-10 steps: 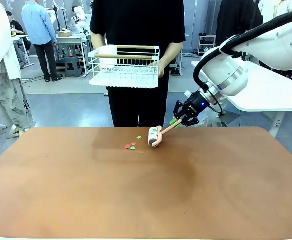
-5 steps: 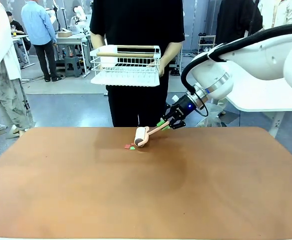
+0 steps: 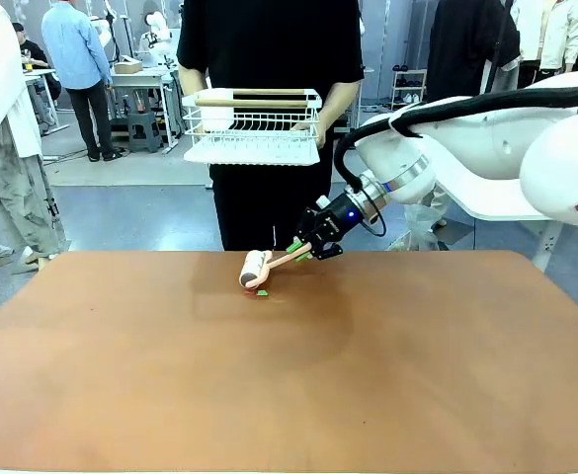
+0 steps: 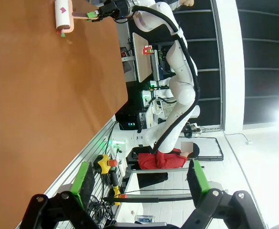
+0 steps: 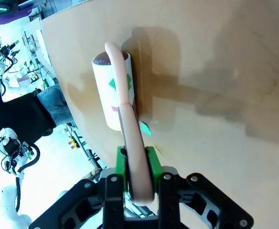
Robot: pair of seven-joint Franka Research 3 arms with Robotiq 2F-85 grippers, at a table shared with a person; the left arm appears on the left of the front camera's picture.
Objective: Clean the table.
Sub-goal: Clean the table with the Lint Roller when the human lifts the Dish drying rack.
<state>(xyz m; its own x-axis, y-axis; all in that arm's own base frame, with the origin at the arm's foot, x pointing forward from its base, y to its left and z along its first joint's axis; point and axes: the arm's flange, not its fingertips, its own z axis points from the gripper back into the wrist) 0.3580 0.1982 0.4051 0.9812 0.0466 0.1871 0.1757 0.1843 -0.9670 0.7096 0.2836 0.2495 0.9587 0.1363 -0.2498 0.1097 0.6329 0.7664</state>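
The terracotta table [image 3: 269, 375] fills the front view. My right gripper [image 3: 308, 247] is shut on the pink handle of a lint roller [image 3: 254, 269], whose white roll rests on the tabletop at the far middle. A small green and red paper scrap [image 3: 261, 292] lies just at the roll's near side. In the right wrist view the roller [image 5: 114, 93] carries green and red bits stuck to its roll, and a green scrap [image 5: 145, 128] lies beside it on the table [image 5: 215, 95]. My left gripper [image 4: 140, 177] is open and holds nothing, off the table's edge.
A person stands at the far side holding a white wire rack [image 3: 252, 128] with a wooden bar above the table edge. A white-topped table [image 3: 526, 188] stands at the back right. Other people stand at the far left.
My right arm has swept the lint roller leftward along the far part of the table, over the scattered scraps. Fewer scraps lie loose now. The person has lifted the rack slightly.
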